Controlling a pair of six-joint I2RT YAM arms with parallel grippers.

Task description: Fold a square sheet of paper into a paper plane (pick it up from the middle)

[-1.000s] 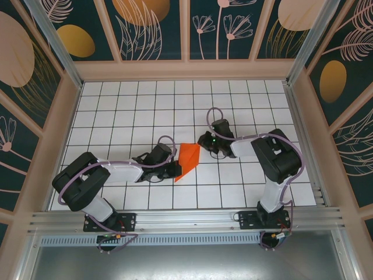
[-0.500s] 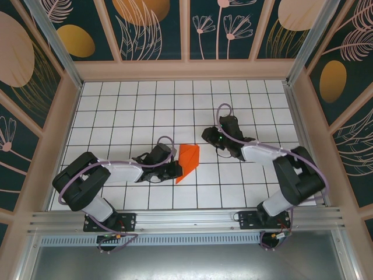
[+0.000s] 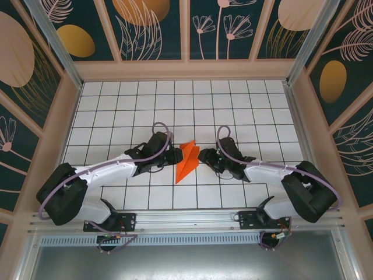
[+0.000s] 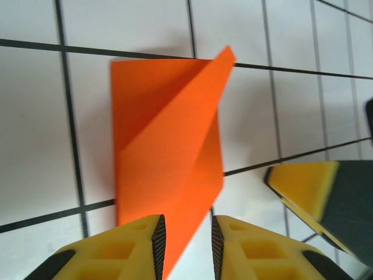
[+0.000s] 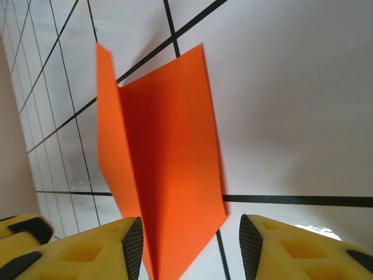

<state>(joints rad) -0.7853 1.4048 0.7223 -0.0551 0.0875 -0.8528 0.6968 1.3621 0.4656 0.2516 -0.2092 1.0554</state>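
The orange sheet of paper [image 3: 187, 160] lies folded into a narrow pointed shape on the white tiled floor between both grippers, with one flap standing up along a crease. My left gripper [image 3: 175, 155] is at its left edge. In the left wrist view the fingers [image 4: 156, 242] stand a little apart, and the paper's [image 4: 169, 169] near corner lies in the gap of the left gripper [image 4: 185, 248]. My right gripper [image 3: 204, 156] is at the right edge. Seen from the right wrist, it [image 5: 191, 248] is half open over the paper's [image 5: 169, 175] near end.
The right gripper's yellow finger [image 4: 306, 186] shows at the right of the left wrist view. Part of the left gripper's finger [image 5: 20, 230] shows low on the left in the right wrist view. Wooden walls [image 3: 186, 70] ring the tiled floor, and a metal rail [image 3: 186, 219] runs along the near edge.
Both arms have moved beside the paper. The right gripper shifted a little along the paper's right edge. The left gripper moved up against its left edge.
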